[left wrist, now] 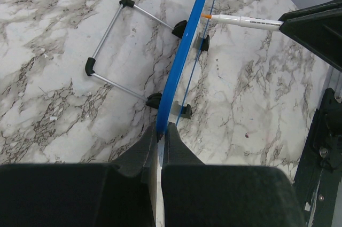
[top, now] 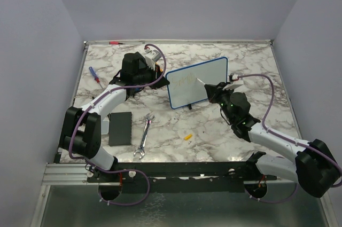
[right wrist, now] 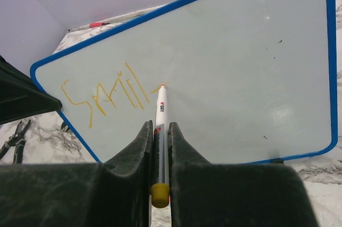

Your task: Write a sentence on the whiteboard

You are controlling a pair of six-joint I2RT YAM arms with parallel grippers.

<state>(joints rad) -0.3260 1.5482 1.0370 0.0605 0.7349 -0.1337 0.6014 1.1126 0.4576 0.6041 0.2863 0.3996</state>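
Observation:
The whiteboard (top: 206,75) stands upright on its small black feet at the table's middle, blue frame around a white face (right wrist: 240,61). My left gripper (left wrist: 162,126) is shut on the board's blue left edge (left wrist: 184,56), seen edge-on. My right gripper (right wrist: 158,125) is shut on a white marker (right wrist: 162,107) with a yellow end cap. The marker's orange tip touches the board's face just right of the sentence (right wrist: 104,93), a few yellow handwritten strokes. The same marker (left wrist: 246,21) reaches the board from the right in the left wrist view.
A wrench (top: 144,136), a flat black pad (top: 120,128) and a small yellow cap (top: 187,137) lie near the front. A blue-and-red screwdriver (top: 94,75) is at the left, a red pen (top: 115,42) along the back edge. The board's wire stand (left wrist: 115,51) sits behind it.

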